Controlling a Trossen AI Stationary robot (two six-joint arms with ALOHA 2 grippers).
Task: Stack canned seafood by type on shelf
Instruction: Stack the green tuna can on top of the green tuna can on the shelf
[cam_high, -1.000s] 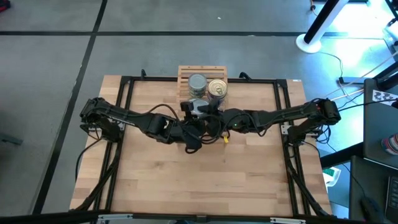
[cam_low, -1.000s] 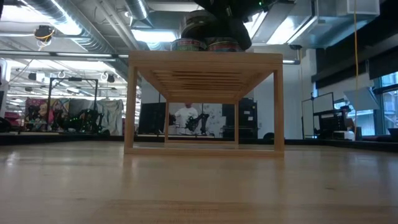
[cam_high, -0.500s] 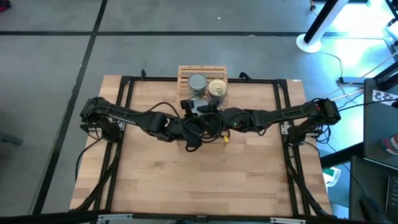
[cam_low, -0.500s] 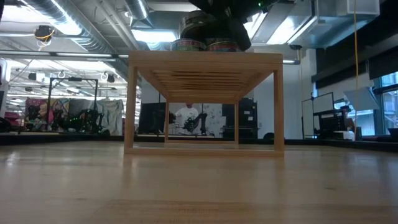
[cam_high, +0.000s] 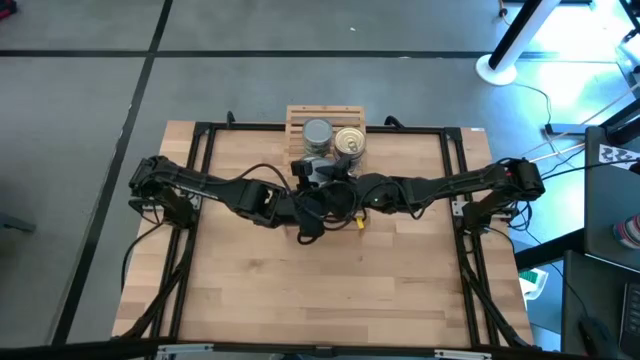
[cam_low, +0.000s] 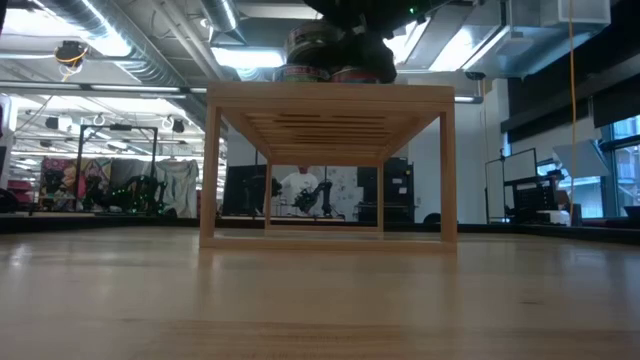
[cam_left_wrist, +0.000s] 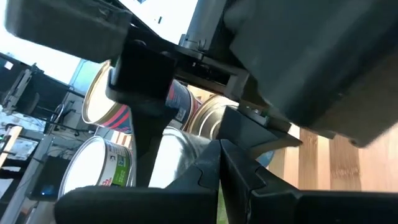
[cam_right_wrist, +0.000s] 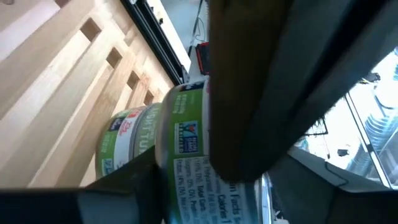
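The light-wood shelf (cam_high: 300, 118) stands at the table's far edge, and its slats show in the right wrist view (cam_right_wrist: 74, 68). A silver-topped can (cam_high: 317, 132) and a gold-topped can (cam_high: 350, 142) top the stacks on it. In the low view the cans (cam_low: 302, 70) stand on the shelf top (cam_low: 330, 92). My right gripper (cam_high: 325, 178) is partly open at a green-labelled can (cam_right_wrist: 189, 149) at the shelf's near edge, beside another green-labelled can (cam_right_wrist: 124, 142). My left gripper (cam_left_wrist: 220, 152) hovers just near of it with its fingertips together, touching nothing. More cans (cam_left_wrist: 102, 165) show past it. My right gripper is opening beside the green-labelled can. One finger (cam_right_wrist: 249, 93) lies over the label. The can stays upright; I cannot tell whether it rests on anything.
A black frame (cam_high: 200, 140) rings the wooden tabletop (cam_high: 330, 290). Both arms cross in front of the shelf at mid-table. The near half of the table lies open. The room and equipment show beyond the shelf's legs (cam_low: 210, 170).
In the low view the dark gripper above the cans has barely moved. The cans on the shelf have stayed put.
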